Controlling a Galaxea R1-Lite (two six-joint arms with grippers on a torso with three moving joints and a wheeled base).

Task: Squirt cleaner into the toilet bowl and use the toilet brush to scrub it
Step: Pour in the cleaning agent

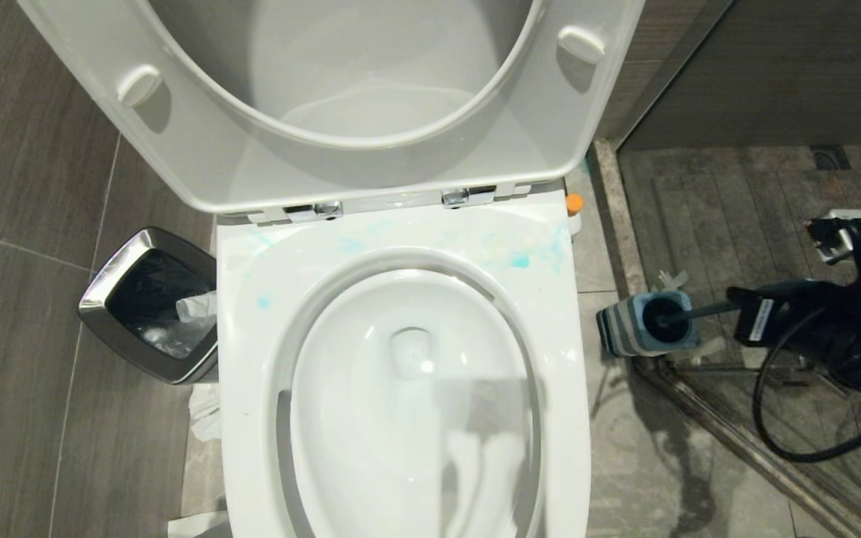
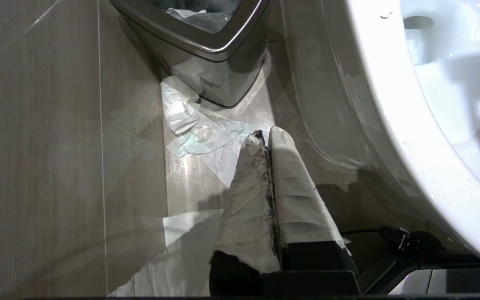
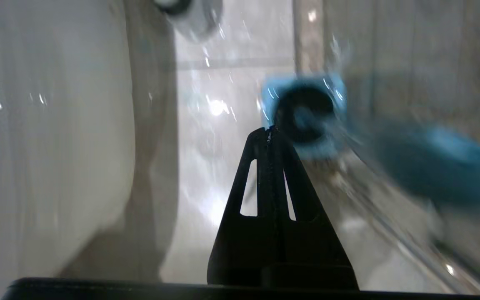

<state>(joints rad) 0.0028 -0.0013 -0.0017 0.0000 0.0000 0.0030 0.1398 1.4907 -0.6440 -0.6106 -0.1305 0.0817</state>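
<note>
The toilet bowl (image 1: 408, 388) stands open in the middle of the head view, seat and lid (image 1: 371, 90) raised, with light blue smears on its rim (image 1: 520, 260). Only the orange cap of the cleaner (image 1: 574, 200) shows, behind the toilet's right rear corner. The toilet brush (image 1: 699, 308) stands in its blue-and-grey holder (image 1: 643, 329) on the floor to the right. My right arm (image 1: 812, 321) hangs beside the handle. My right gripper (image 3: 267, 131) is shut and empty, near the holder (image 3: 306, 112). My left gripper (image 2: 265, 135) is shut and empty, low beside the bowl (image 2: 452, 83).
A steel waste bin (image 1: 150, 302) with a black liner stands left of the toilet. Crumpled tissue (image 2: 198, 133) lies on the floor by it. A raised stone kerb (image 1: 613, 224) and a glass edge run to the right of the brush holder. A black cable (image 1: 774, 441) loops there.
</note>
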